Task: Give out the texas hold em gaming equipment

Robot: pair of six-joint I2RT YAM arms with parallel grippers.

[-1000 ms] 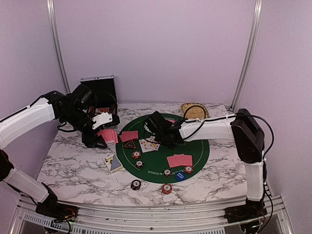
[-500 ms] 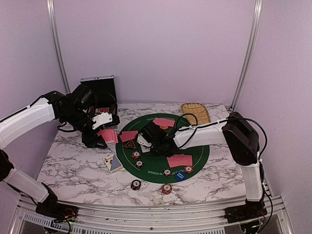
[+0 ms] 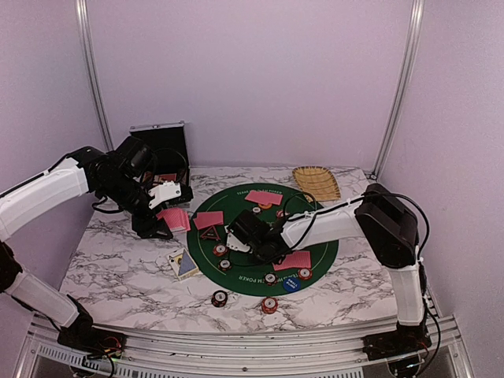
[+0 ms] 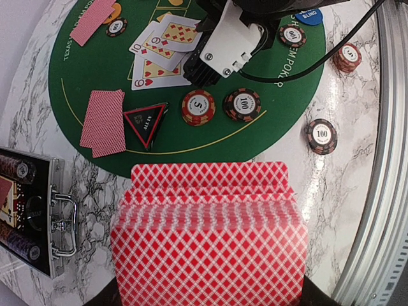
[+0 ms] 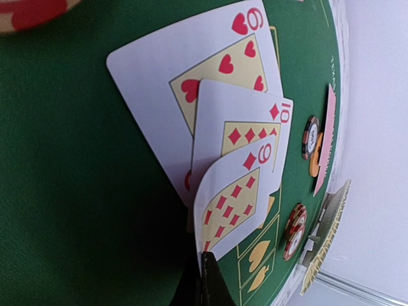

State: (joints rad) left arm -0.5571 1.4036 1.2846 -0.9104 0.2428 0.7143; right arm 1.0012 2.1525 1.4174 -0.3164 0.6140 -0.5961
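Note:
My left gripper [image 3: 161,211] is gripping a fanned deck of red-backed cards [image 4: 207,236], held above the marble left of the green mat [image 3: 315,236]; its fingers are hidden under the deck. My right gripper [image 3: 236,236] is low on the mat, shut on the edge of a face-up nine of diamonds [image 5: 233,197], which curls up over a ten of diamonds [image 5: 245,134] and a six of hearts [image 5: 204,64]. The black triangular marker [image 4: 146,121] and two chips [image 4: 198,106] lie beside them. The blue button [image 3: 291,283] and orange disc [image 4: 111,11] lie on the mat.
Pairs of face-down red cards [image 3: 208,220] lie around the mat. More chips [image 3: 219,298] sit on the marble in front. The open silver case [image 3: 161,150] stands at back left and the tan woven tray [image 3: 316,181] at back right. A card box [image 3: 183,264] lies near left.
My right gripper has moved from the mat's far middle toward the left and near side, down onto the face-up cards. The left arm and its deck have not moved.

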